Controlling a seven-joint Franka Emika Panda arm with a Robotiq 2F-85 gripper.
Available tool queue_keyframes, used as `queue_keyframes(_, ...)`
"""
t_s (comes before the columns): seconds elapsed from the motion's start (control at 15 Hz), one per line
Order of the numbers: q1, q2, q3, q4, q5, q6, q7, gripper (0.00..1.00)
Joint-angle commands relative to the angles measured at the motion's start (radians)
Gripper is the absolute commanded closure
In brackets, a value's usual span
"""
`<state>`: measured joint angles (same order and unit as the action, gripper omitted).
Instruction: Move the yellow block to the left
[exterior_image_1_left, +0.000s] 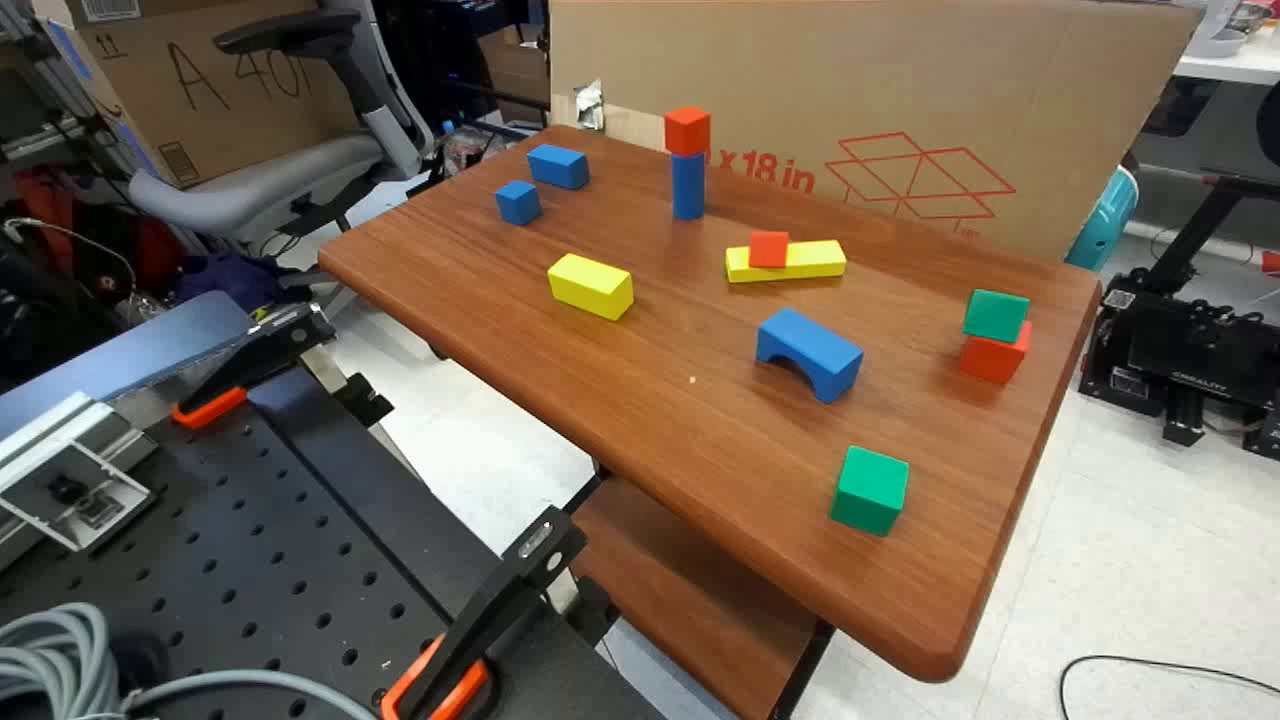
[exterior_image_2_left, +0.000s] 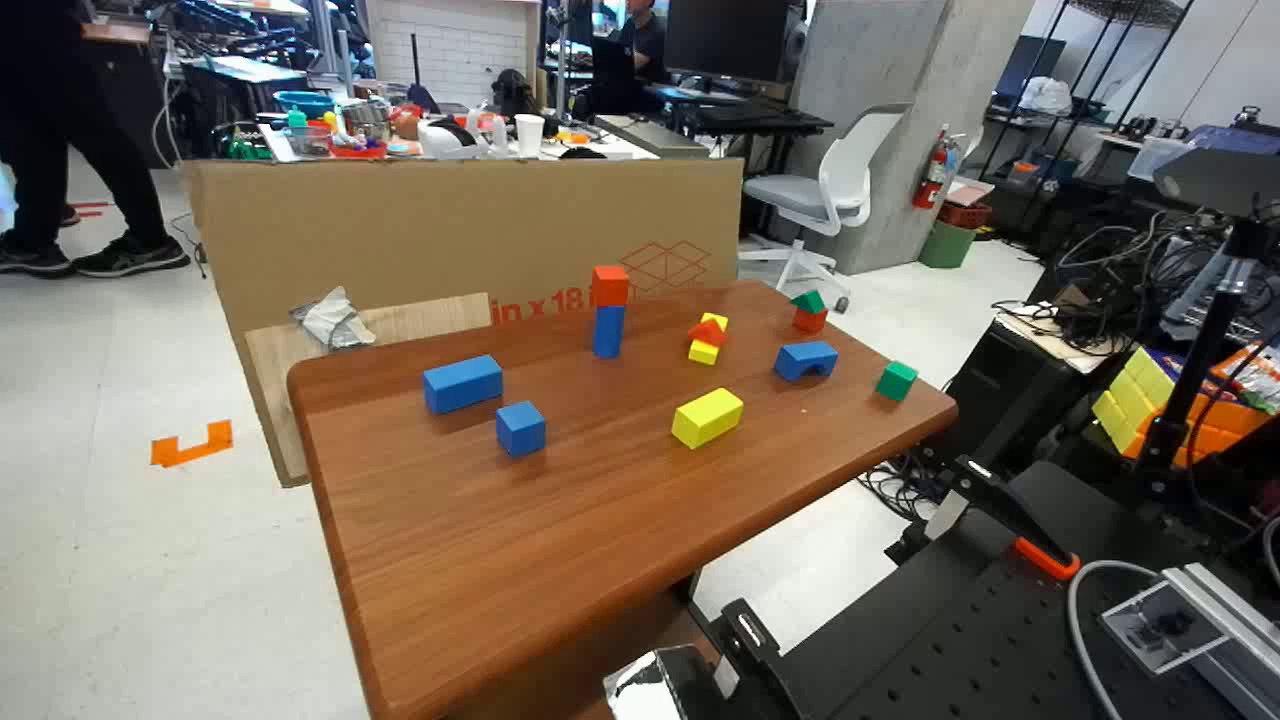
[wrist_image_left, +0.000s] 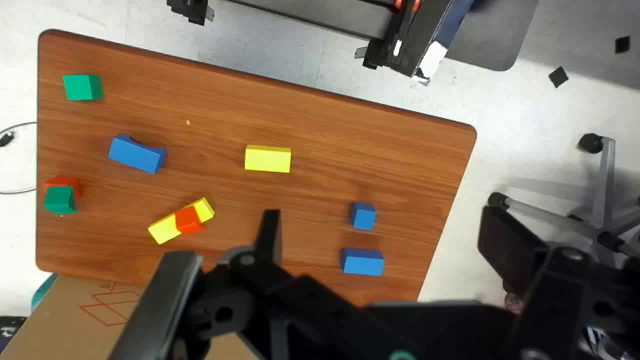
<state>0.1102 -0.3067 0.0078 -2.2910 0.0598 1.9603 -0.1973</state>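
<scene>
The yellow block (exterior_image_1_left: 590, 286) lies flat on the brown table (exterior_image_1_left: 690, 430), near the table's middle in an exterior view. The same yellow block (exterior_image_2_left: 707, 417) shows in an exterior view and in the wrist view (wrist_image_left: 267, 159). Nothing touches it. My gripper (wrist_image_left: 387, 225) shows only in the wrist view, with its two fingers wide apart and nothing between them. It is high above the table, and the yellow block lies up and to the left of its fingers in that view. Neither exterior view shows the gripper.
A blue cube (wrist_image_left: 363, 216) and a blue block (wrist_image_left: 363, 262) lie right of it in the wrist view. A yellow bar with red piece (wrist_image_left: 162, 230), blue arch (wrist_image_left: 136, 153), green block (wrist_image_left: 82, 87) and green-red stack (wrist_image_left: 60, 200) lie left. A red-on-blue tower (exterior_image_1_left: 688, 185) stands by the cardboard (exterior_image_1_left: 900, 100).
</scene>
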Motion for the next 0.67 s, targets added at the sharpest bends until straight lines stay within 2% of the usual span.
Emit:
queue_keyframes(0.0, -0.009, 0.000, 0.008, 0.002, 0.003, -0.002, -0.002, 0.00)
queue_keyframes(0.27, -0.009, 0.000, 0.008, 0.002, 0.003, -0.002, -0.002, 0.00)
queue_keyframes(0.6, -0.021, 0.044, -0.001, -0.009, 0.003, 0.085, -0.011, 0.00)
